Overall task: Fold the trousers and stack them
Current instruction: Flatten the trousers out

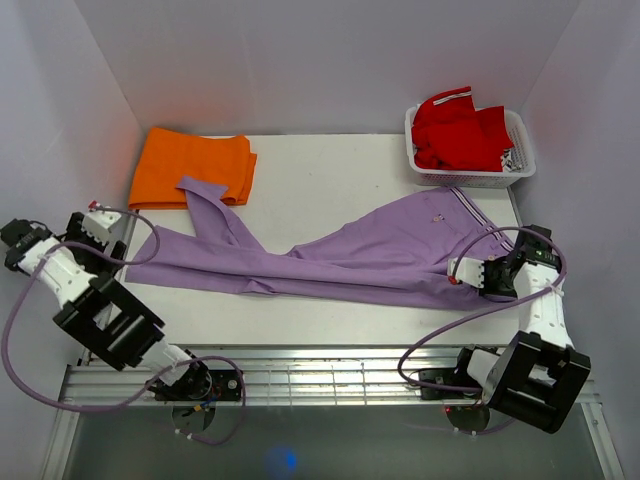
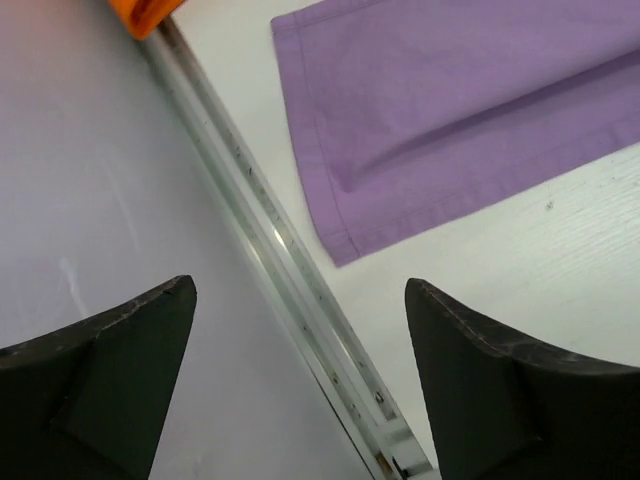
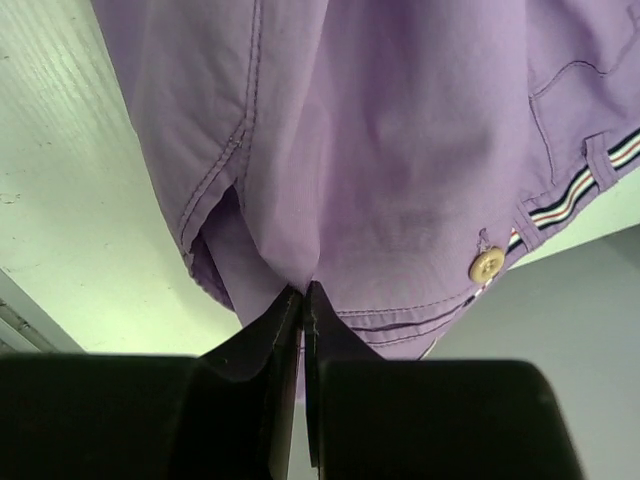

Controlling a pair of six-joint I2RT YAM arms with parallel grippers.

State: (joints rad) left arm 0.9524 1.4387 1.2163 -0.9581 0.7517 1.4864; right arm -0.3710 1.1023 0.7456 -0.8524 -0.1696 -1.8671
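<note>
The lilac trousers (image 1: 350, 255) lie spread flat across the table, waist at the right and legs running left. One leg bends up toward the orange garment. My right gripper (image 1: 463, 270) is shut on a pinch of fabric near the waistband; in the right wrist view the right gripper (image 3: 303, 290) nips the cloth beside a pale button (image 3: 486, 265). At the table's left edge my left gripper (image 1: 100, 212) stands open and holds nothing. In the left wrist view the left gripper (image 2: 300, 290) hangs over the edge rail, a little short of the trouser leg hem (image 2: 340, 200).
A folded orange garment (image 1: 190, 165) lies at the back left, its corner (image 2: 145, 12) showing in the left wrist view. A white basket (image 1: 520, 150) holding a red garment (image 1: 455, 125) stands at the back right. A metal rail (image 2: 270, 240) borders the table beside the left wall.
</note>
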